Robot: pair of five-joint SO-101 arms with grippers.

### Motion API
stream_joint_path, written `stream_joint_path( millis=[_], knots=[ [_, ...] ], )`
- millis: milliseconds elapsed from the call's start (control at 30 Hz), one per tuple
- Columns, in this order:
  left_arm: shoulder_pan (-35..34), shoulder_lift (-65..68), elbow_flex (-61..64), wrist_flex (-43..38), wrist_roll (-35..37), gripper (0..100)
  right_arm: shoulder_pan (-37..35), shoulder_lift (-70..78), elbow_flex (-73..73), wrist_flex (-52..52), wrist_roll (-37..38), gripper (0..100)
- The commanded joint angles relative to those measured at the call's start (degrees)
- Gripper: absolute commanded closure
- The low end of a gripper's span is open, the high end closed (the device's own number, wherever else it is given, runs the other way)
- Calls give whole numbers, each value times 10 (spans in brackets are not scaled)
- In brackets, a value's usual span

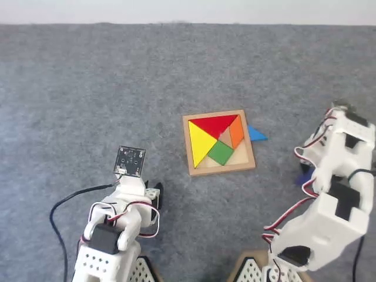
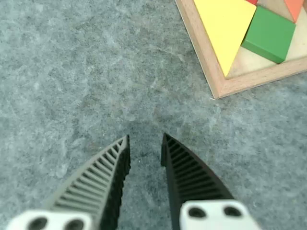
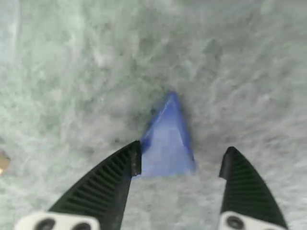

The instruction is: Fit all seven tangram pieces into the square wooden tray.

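Grey felt under me — my right gripper (image 3: 182,155) spread wide astride a blue triangle (image 3: 167,136), one finger touching it; my left gripper (image 2: 145,141) barely parted, empty, near the wooden tray (image 2: 211,72).

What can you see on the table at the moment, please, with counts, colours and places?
mat: one, grey, covering the table
tray: one, wooden, mid-table
red triangle: one, in the tray
yellow triangle: one, in the tray
green square: one, in the tray
orange piece: one, in the tray
light blue triangle: one, on the mat just outside the tray
dark blue triangle: one, on the mat
left gripper: one, black fingers, open over bare mat near a tray corner
right gripper: one, black fingers, open astride the dark blue triangle
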Motion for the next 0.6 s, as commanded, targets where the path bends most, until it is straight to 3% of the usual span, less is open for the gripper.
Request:
stream_joint_path(
  millis=[0, 333, 567],
  knots=[
    [1, -10, -7, 1, 4, 895, -15, -37, 26, -44, -40, 722],
    [1, -10, -7, 1, 4, 895, -16, -32, 36, -71, -91, 725],
    [1, -10, -7, 1, 4, 895, -15, -37, 35, -65, -93, 845]
  ],
)
